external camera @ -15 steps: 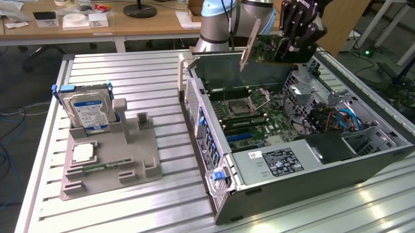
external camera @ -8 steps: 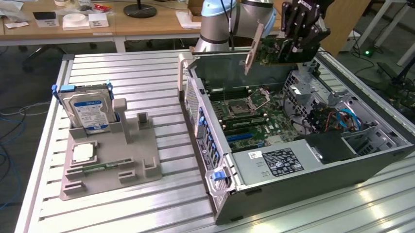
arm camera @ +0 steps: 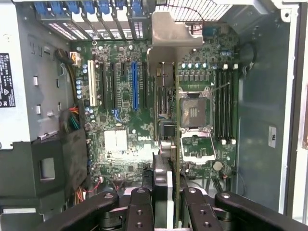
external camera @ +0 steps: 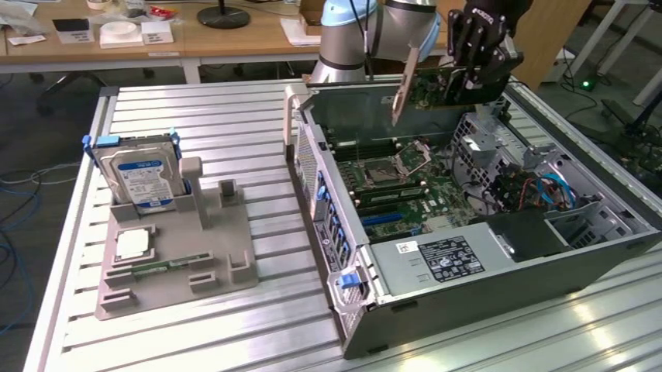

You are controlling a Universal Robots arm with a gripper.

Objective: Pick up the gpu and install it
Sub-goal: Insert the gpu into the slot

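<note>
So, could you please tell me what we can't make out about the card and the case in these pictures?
- Exterior view: the gripper covers part of the card.
- Wrist view: the card appears edge-on, so its faces are hidden, and it covers a strip of the motherboard.
- Exterior view: the label on the computer case is too small to read.

Gpu (external camera: 439,87): matt green circuit board w/ a dull silver metal bracket; gripper (external camera: 478,48) is glossy black, prob. metal or hard plastic, clamped on the card. PC case (external camera: 579,267) is grey sheet metal, semi-matt, w/ blue plastic latches; motherboard (arm camera: 120,110) is dark green w/ shiny metal socket frame and black and blue plastic slots. Table (external camera: 207,116) is ribbed brushed aluminium w/ soft sheen, holder (external camera: 176,263) is matt grey-beige plastic, hard drive (external camera: 139,174) has a glossy blue-white label, desks (external camera: 207,39) behind look like light wood.
</note>
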